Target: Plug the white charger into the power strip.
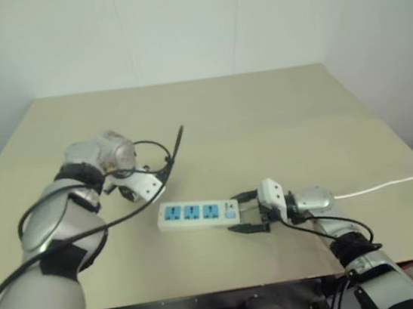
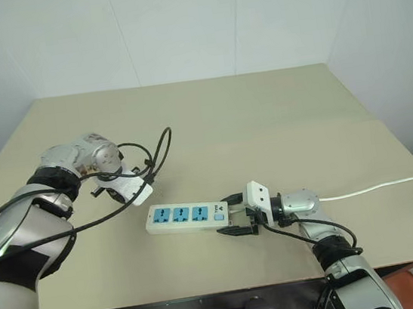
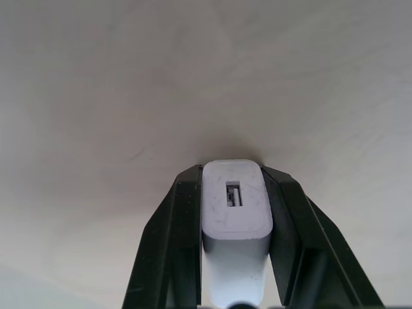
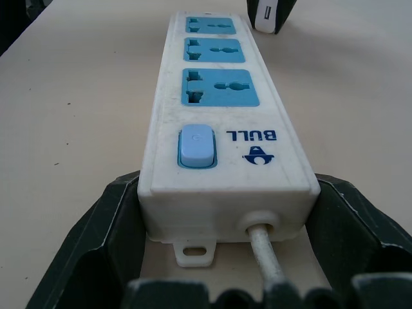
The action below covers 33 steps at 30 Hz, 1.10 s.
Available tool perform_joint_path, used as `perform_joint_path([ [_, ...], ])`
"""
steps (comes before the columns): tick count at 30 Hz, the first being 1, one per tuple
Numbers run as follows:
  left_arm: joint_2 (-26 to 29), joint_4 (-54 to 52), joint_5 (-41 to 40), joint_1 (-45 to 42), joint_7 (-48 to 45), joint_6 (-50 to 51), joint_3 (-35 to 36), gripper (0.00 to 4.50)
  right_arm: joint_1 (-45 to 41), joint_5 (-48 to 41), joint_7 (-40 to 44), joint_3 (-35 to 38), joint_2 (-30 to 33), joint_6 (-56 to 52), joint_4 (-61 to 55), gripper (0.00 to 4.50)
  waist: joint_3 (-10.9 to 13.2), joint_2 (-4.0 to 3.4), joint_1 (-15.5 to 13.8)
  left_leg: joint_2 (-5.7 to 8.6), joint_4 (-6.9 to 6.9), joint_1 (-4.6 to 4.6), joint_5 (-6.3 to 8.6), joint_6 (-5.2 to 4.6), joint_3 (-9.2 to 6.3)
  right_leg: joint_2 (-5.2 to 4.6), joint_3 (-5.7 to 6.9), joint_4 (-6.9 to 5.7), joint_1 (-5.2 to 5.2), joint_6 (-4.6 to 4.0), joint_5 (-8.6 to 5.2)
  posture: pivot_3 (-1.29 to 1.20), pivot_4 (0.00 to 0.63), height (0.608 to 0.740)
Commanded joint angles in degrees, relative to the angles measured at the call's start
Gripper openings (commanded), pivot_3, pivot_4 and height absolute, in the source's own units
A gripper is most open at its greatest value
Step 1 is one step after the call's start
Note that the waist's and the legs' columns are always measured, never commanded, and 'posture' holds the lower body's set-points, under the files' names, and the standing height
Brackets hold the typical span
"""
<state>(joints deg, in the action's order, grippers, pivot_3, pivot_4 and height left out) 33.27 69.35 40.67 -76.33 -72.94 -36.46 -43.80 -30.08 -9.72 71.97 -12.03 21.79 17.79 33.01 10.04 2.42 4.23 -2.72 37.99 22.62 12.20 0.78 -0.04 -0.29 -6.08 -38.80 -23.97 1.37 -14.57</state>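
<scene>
The white charger [image 3: 235, 206] stands on the tan table, and my left gripper [image 3: 233, 174] is shut on it with a black finger pressed to each side. In the right wrist view the charger [image 4: 267, 16] shows just beyond the far end of the power strip [image 4: 219, 96]. The strip [image 1: 197, 213] lies flat near the table's front, its three blue socket faces up. My right gripper [image 1: 248, 211] clasps its cord end, with fingers [image 4: 112, 212] against both sides.
The strip's thin white cord [image 1: 386, 186] runs off to the right over the table edge. A black cable loop [image 1: 169, 156] hangs off my left wrist above the table [image 1: 262, 116]. Walls rise behind the far edge.
</scene>
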Motion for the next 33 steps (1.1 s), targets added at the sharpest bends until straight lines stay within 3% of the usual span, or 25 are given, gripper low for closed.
perform_joint_path([
  [1, -0.71, -0.97, -8.86, -3.32, -6.45, 3.12, 8.23, 1.02, 1.45, 4.41, -1.40, -2.15, 1.17, -1.04, 2.00, 3.42, 0.00, 0.01, -0.01, 0.00, 0.00, 0.01, 0.00, 0.00, 0.00, 0.00, 0.00, 0.01, 0.00, 0.00, 0.00, 0.00, 0.150, 0.740],
  [4, -1.15, -2.40, -15.89, -5.22, -12.32, 7.19, 14.78, 1.02, 1.58, 4.33, -1.36, -2.10, 1.43, -1.07, 1.82, 3.42, 0.00, 0.01, 0.01, 0.00, 0.00, 0.03, 0.00, 0.00, 0.01, 0.00, 0.01, 0.01, -0.02, 0.00, 0.00, 0.00, 0.150, 0.740],
  [8, -2.56, -6.25, -34.82, -7.85, -19.54, 24.62, 29.47, 1.02, 1.49, 3.98, -1.44, -1.79, 1.72, -1.25, 1.66, 3.42, 0.00, 0.01, 0.02, 0.00, 0.00, 0.10, 0.00, 0.00, 0.00, 0.01, 0.01, 0.02, -0.06, 0.01, -0.01, 0.00, 0.150, 0.740],
  [10, -3.62, -9.96, -42.83, -5.60, -19.55, 33.59, 36.27, 1.02, 1.45, 4.00, -1.69, -1.78, 1.68, -1.15, 1.67, 3.42, -0.01, -0.01, 0.07, 0.00, 0.00, 0.08, 0.00, 0.00, 0.00, -0.01, 0.01, 0.04, -0.05, 0.03, -0.02, 0.00, 0.150, 0.740],
  [13, -5.89, -20.47, -53.43, 4.27, -18.40, 36.13, 45.12, 1.02, 1.53, 3.97, -2.08, -1.94, 1.48, -1.11, 1.63, 3.42, -0.18, -0.26, 0.29, -0.01, -0.01, -0.09, 0.00, 0.00, 0.00, -0.01, 0.00, -0.01, 0.09, 0.04, -0.03, 0.00, 0.150, 0.740],
  [16, -6.63, -33.98, -60.10, 14.84, -18.05, 48.63, 46.36, 1.02, 1.74, 3.75, -1.93, -2.53, 1.23, -0.80, 1.54, 3.42, -0.27, -0.43, 0.68, -0.02, -0.11, -0.58, 0.01, 0.00, 0.02, -0.02, -0.04, 0.02, 0.58, -0.02, -0.07, 0.00, 0.150, 0.740],
  [21, -8.86, -48.53, -70.22, 26.91, -12.78, 62.58, 49.25, 1.02, 1.76, 3.69, -2.53, -2.55, 0.89, -0.84, 2.04, 3.42, -0.29, -0.32, 0.66, -0.02, -0.07, -0.54, 0.00, 0.00, -0.15, -0.03, 0.10, 0.11, 0.64, -0.02, -0.06, 0.00, 0.150, 0.740],
  [27, -8.28, -54.96, -71.86, 35.66, -13.65, 61.96, 47.17, 1.02, 1.57, 3.69, -2.32, -2.55, 0.99, -0.45, 2.66, 3.42, -0.32, -0.37, 0.71, -0.02, -0.10, -0.77, 0.01, 0.01, -0.14, -0.04, 0.11, 0.21, 0.89, -0.02, -0.06, 0.00, 0.150, 0.740],
  [33, -7.02, -53.42, -69.10, 36.98, -17.93, 58.73, 43.10, 1.02, 1.51, 3.95, -2.60, -2.80, 0.51, -0.04, 3.14, 3.42, -0.34, -0.35, 0.72, -0.02, -0.10, -0.79, 0.01, 0.02, -0.14, -0.04, 0.12, 0.25, 0.92, -0.02, -0.06, 0.00, 0.150, 0.740],
])
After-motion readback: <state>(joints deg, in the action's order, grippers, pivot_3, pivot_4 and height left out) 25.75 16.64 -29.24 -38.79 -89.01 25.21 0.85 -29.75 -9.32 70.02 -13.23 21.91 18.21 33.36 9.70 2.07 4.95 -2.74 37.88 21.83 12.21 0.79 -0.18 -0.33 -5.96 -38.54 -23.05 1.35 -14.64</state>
